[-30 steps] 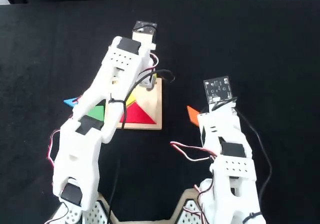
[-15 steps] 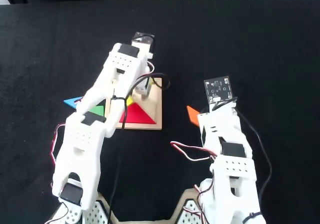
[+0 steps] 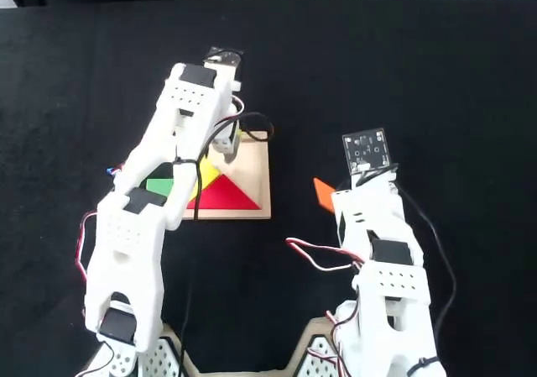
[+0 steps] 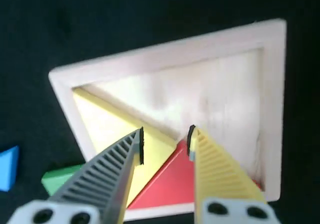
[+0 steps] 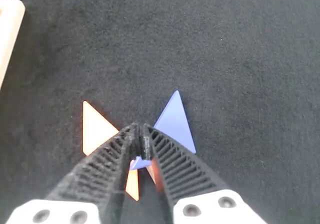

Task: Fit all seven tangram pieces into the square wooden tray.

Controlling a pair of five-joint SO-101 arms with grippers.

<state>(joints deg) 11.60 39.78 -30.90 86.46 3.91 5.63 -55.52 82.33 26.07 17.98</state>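
Observation:
The square wooden tray (image 3: 262,175) (image 4: 165,54) holds a yellow triangle (image 3: 206,174) (image 4: 106,128) and a red triangle (image 3: 228,195) (image 4: 167,184) lying flat side by side. My left gripper (image 4: 165,143) hangs open just above where they meet, with nothing between its fingers. A green piece (image 4: 59,177) (image 3: 159,185) and a blue piece (image 4: 9,166) lie outside the tray's left rim. My right gripper (image 5: 138,134) is shut, low over an orange parallelogram (image 5: 95,129) (image 3: 323,192) and a violet triangle (image 5: 175,120) on the cloth right of the tray.
The left arm (image 3: 172,159) covers the tray's left half in the high view. The right arm (image 3: 377,251) stands at the front right. A corner of the tray (image 5: 9,27) shows in the right wrist view. Black cloth covers the table.
The left arm has swung left over the tray, uncovering the yellow triangle beside the red one. The right arm has kept still.

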